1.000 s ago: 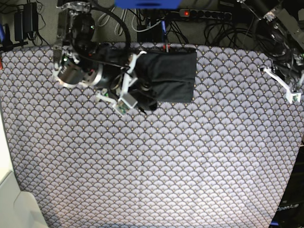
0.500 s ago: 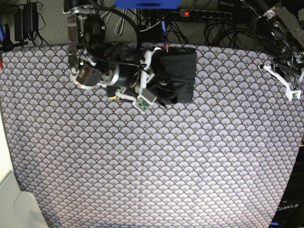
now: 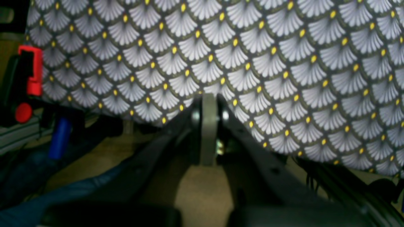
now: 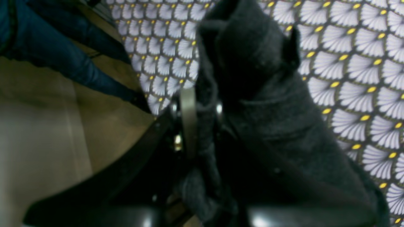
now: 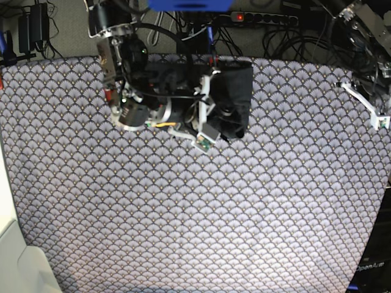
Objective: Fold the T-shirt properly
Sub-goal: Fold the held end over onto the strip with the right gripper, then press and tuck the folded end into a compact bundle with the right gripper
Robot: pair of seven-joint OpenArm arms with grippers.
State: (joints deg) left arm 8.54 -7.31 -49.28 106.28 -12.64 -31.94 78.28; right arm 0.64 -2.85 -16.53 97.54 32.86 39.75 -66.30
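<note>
The right gripper (image 5: 221, 119), clamped on the T-shirt (image 5: 235, 97) near the table's (image 5: 195, 213) far edge, carries a fold toward the idle, closed left gripper (image 5: 366, 110).

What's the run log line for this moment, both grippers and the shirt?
right gripper: shut on T-shirt edge, carrying a fold over | left gripper: shut, empty, parked at table edge | T-shirt: folded bundle at table's far edge

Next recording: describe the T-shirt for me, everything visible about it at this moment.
The T-shirt is plain dark charcoal cloth, soft and slightly fuzzy up close, with no print showing. It lies folded into a compact bundle near the far edge of the patterned table. One side rests flat on the table; the other is bunched and lifted, pinched in the right pincer, whose jaws are shut on a thick fold. Nothing else touches it.
</note>
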